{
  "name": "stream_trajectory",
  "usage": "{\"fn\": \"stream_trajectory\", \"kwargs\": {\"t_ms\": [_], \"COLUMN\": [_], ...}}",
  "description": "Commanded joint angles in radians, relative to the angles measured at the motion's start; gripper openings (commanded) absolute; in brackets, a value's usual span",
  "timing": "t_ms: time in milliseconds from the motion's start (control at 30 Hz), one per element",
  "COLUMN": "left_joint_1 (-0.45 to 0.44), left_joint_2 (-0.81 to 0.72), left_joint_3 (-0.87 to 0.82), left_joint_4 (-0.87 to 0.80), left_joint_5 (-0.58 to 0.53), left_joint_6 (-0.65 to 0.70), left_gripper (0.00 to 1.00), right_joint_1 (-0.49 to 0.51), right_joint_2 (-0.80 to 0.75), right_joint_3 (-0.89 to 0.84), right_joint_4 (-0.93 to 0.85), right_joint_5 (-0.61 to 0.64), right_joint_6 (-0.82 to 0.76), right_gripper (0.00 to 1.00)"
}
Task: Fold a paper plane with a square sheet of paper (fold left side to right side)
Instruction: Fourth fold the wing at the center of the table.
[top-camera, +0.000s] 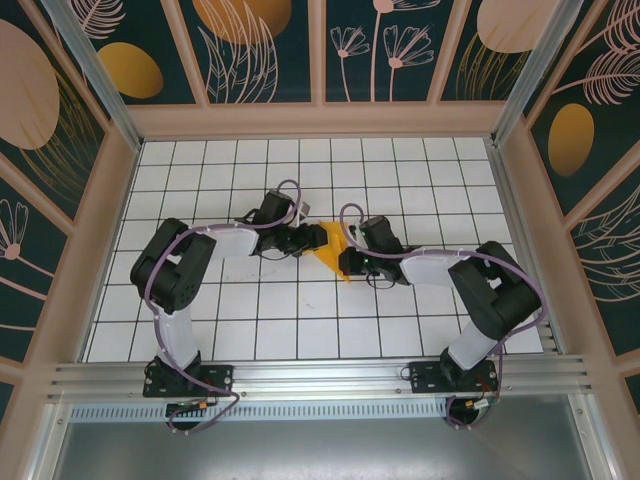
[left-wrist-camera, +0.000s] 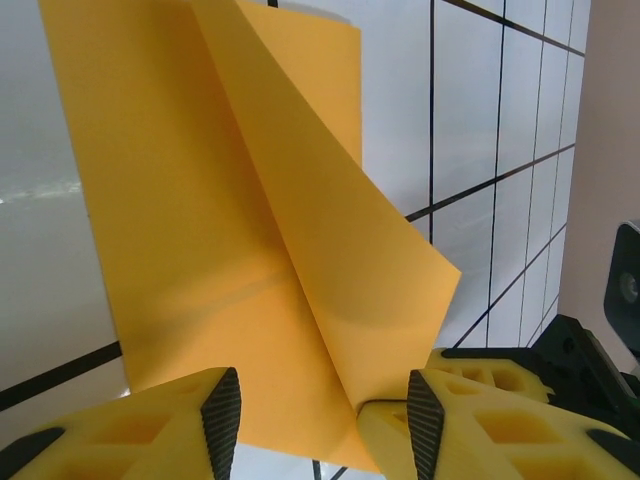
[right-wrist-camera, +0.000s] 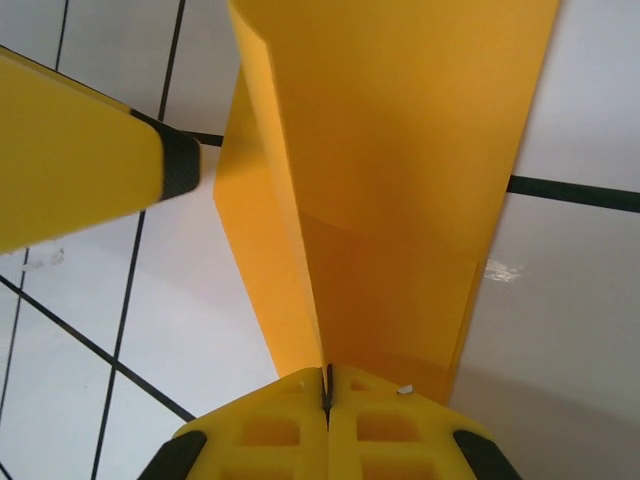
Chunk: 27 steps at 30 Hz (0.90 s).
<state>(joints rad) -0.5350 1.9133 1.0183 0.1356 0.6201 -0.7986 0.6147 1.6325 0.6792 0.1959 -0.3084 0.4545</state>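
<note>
The orange sheet of paper (top-camera: 333, 250) lies mid-table, only partly folded, not yet a paper plane shape. One flap (left-wrist-camera: 340, 260) stands up from the flat layer (left-wrist-camera: 160, 230). My right gripper (right-wrist-camera: 327, 390) is shut on the raised fold (right-wrist-camera: 400, 200) at its near end. It reaches in from the right (top-camera: 347, 262). My left gripper (left-wrist-camera: 323, 425) is open, its fingers straddling the paper's near edge. The raised flap's lower edge rests against the right finger (left-wrist-camera: 425, 425). From above, the left gripper (top-camera: 312, 240) sits at the paper's left side, close to the right one.
White tiled tabletop (top-camera: 300, 320) with black grid lines surrounds the paper. Pink-framed walls (top-camera: 320, 120) with painted ovals close off the back and sides. Both arm bases (top-camera: 190, 375) stand on the metal rail at the near edge. The left gripper's yellow finger (right-wrist-camera: 80, 150) shows in the right wrist view.
</note>
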Motion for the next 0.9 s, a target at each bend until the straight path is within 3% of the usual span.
{"fn": "stream_trajectory", "kwargs": {"t_ms": [0, 867], "left_joint_1": [-0.012, -0.029], "left_joint_2": [0.027, 0.137], "left_joint_3": [0.037, 0.106], "left_joint_4": [0.031, -0.055], "left_joint_5": [0.018, -0.033], "left_joint_6": [-0.011, 0.026], "left_gripper": [0.51, 0.51], "right_joint_1": [-0.014, -0.062], "right_joint_2": [0.004, 0.07], "right_joint_3": [-0.014, -0.017], "right_joint_4": [0.049, 0.097], "right_joint_5": [-0.069, -0.175], "right_joint_6": [0.021, 0.075], "right_gripper": [0.05, 0.07]}}
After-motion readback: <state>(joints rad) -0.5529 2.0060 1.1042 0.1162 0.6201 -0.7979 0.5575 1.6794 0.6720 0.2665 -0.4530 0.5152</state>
